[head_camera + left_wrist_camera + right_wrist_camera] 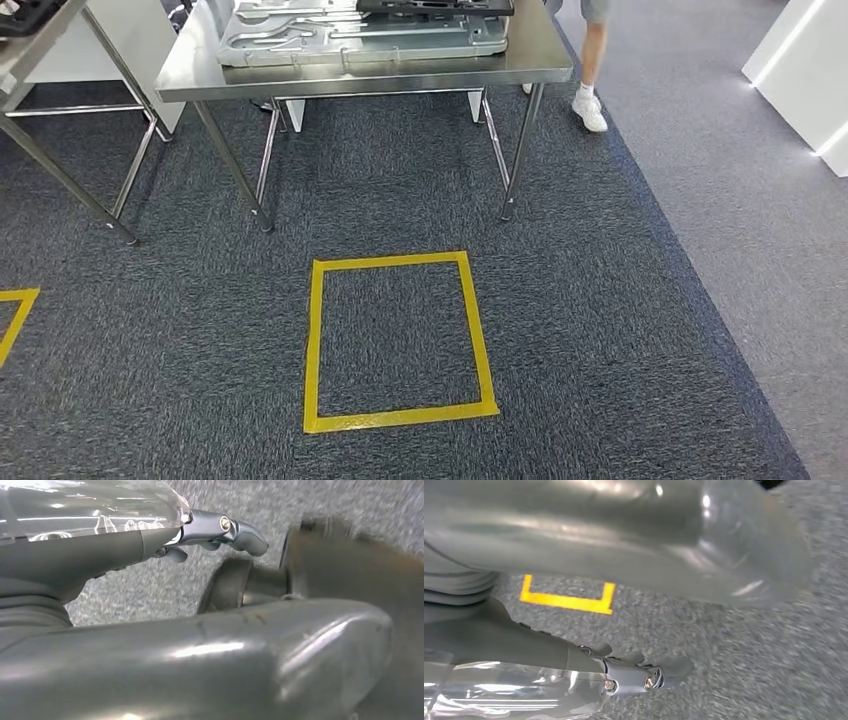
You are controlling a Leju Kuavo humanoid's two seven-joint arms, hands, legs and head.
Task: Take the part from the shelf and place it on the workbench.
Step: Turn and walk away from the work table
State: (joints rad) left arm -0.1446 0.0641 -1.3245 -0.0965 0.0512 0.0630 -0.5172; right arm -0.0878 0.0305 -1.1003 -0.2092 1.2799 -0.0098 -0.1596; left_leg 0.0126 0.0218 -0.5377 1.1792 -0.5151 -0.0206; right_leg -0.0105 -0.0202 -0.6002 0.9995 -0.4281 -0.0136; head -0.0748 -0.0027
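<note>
Fingers (247,535) of both hands hang loosely extended over carpet (600,300), holding nothing.

I see open carpet (400,200) between me and the steel workbench (530,55), with a yellow taped square (398,340) on it. Silver parts (360,35) cover most of the benchtop. A second table (60,170) stands left; a person's leg (592,60) stands beside the bench's right end
</note>
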